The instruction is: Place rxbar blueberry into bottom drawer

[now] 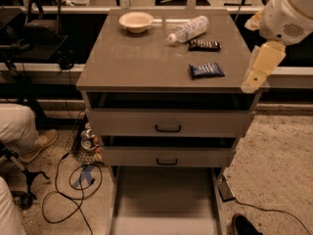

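Observation:
The rxbar blueberry point(206, 70), a flat bar in a shiny dark blue wrapper, lies on the cabinet top near its front right. The bottom drawer point(166, 199) is pulled out at the foot of the cabinet, and its plain floor shows with nothing on it. My gripper point(255, 70) hangs from the white arm point(288, 13) at the cabinet's right edge. It is just right of the blue bar, well above the top, and holds nothing that I can see.
A darker bar point(204, 45), a lying plastic bottle point(188, 29) and a pale bowl point(136, 21) sit further back on the top. The two upper drawers point(168, 128) with black handles are slightly ajar. A person's leg and shoe point(29, 136) and cables point(73, 185) are at left.

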